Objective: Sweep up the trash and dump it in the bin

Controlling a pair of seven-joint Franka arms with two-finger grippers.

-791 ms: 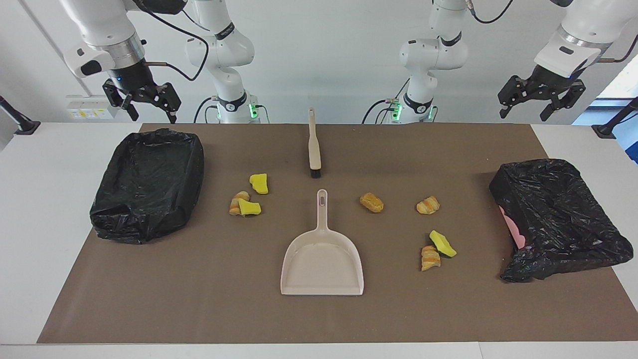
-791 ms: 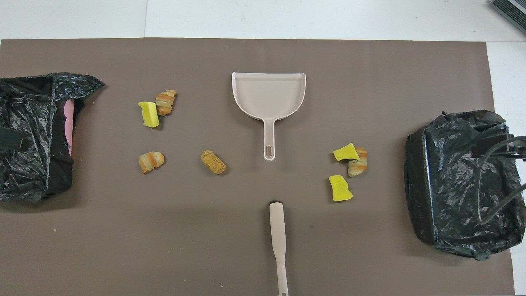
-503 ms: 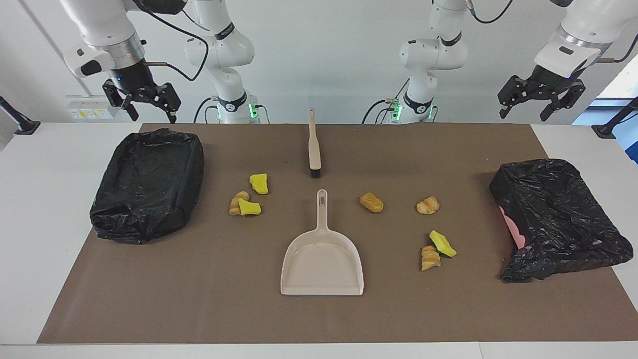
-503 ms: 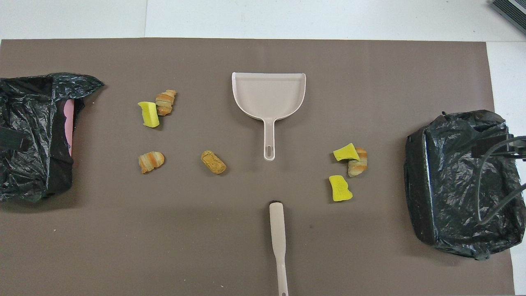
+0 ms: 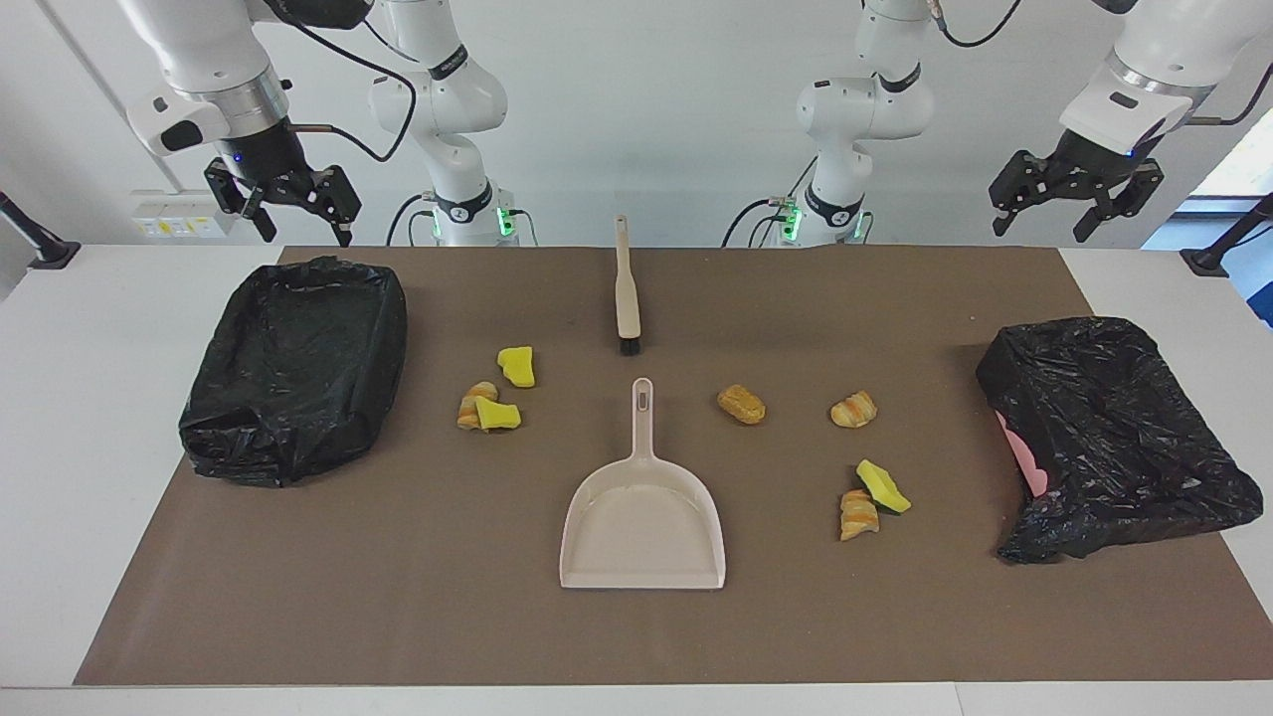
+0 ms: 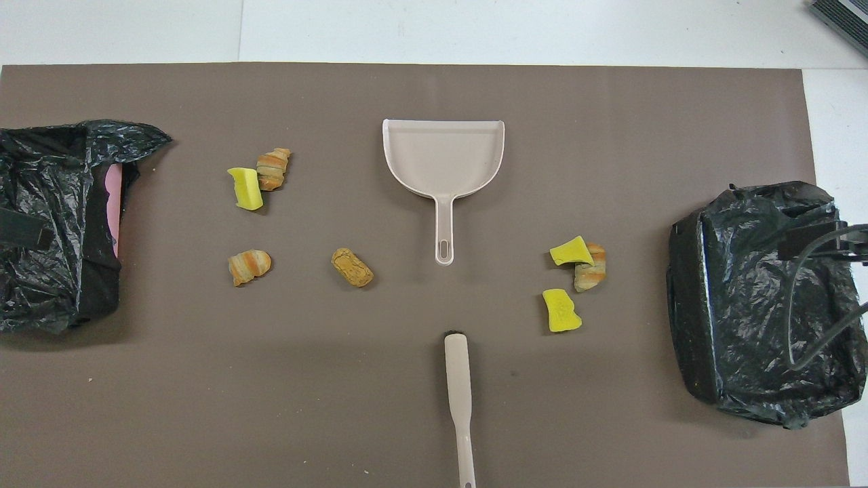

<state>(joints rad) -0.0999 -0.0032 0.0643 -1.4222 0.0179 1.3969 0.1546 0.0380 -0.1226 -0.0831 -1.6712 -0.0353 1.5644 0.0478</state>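
Both the left and the right end effector (image 5: 288, 199) hung with fingers apart over the worktop's (image 5: 60, 477) robot-side corners, so honestly nothing was done yet: trash (image 5: 742, 404) all unswept, brush (image 5: 627, 298) and dustpan (image 5: 642, 527) untouched.

- Dustpan (image 5: 642, 527): beige.
- Brush (image 5: 627, 288): beige handle, black bristles.
- Sponge chunks (image 5: 516, 365): yellow.
- Pastry lumps (image 5: 854, 409): orange-brown stripes.
- Bin liners (image 5: 293, 363): glossy black.
- Mat (image 5: 398, 577): brown.

Arms: glossy white rounded Franka arms (image 5: 453, 94), silver wrist rings, black cables.
Grippers: black two-finger left gripper (image 5: 1072, 191), right gripper (image 5: 283, 199).
Bases: green lights.
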